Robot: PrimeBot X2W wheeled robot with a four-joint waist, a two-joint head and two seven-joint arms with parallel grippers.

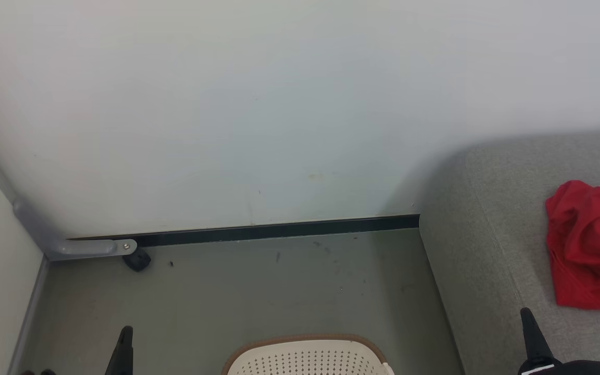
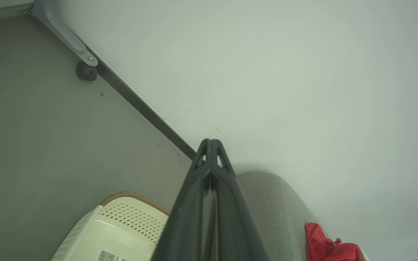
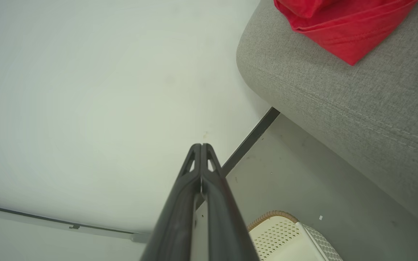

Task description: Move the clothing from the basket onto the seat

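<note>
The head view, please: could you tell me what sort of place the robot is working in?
Probably a home-like room corner: a grey sofa seat against a plain pale wall, a laundry basket on the grey floor, and red clothing on the seat.

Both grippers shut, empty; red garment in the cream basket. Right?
No. The bright red fabric garment lies on the grey upholstered sofa seat, not in the cream perforated plastic basket, per the head view. Left gripper and right gripper are shut, empty.
</note>
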